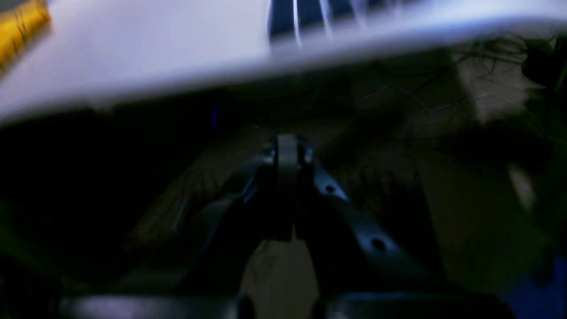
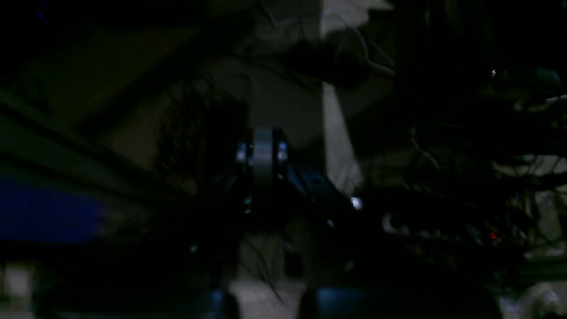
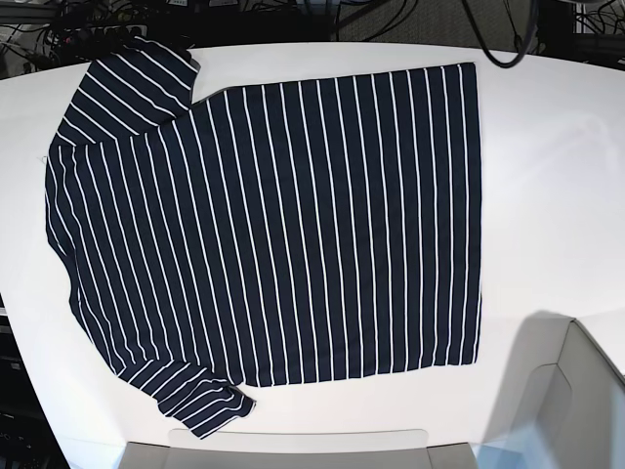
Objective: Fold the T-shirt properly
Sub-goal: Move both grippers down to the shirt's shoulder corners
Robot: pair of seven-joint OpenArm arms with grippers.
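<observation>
The T-shirt, dark navy with thin white stripes, lies spread flat on the white table, its sleeves at the left and its hem at the right. No gripper shows in the base view. In the left wrist view my left gripper is shut and empty, hanging below the table edge, with a strip of the striped T-shirt visible on top. My right gripper in the right wrist view is shut and empty too, in dark space off the table.
Grey plastic bins sit at the near table edge and at the lower right. Cables run behind the table's far side. A yellow object shows at the left wrist view's top left. Tangled cables fill the right wrist view.
</observation>
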